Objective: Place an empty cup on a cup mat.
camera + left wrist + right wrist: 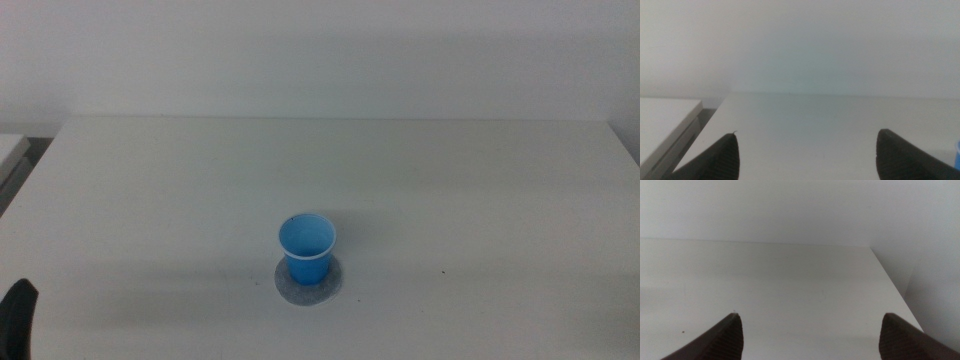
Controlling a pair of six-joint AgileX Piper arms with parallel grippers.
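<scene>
Smooth bright blue plastic cup [307, 248] showing a thin paler rim, sitting on a matt, mottled grey felt-like cup mat [309, 291], over a smooth matt white table [450, 190]; dark gripper pads [722, 157] looking finely ribbed.

White table [450, 180] fills most of the middle view, w/ a plain pale wall [320, 50] right behind its far edge. A second white surface [12, 150], lower-looking, sits just beside the table's left side, narrow dark gap btwn them. Light is soft & even, faint shadows only.
</scene>
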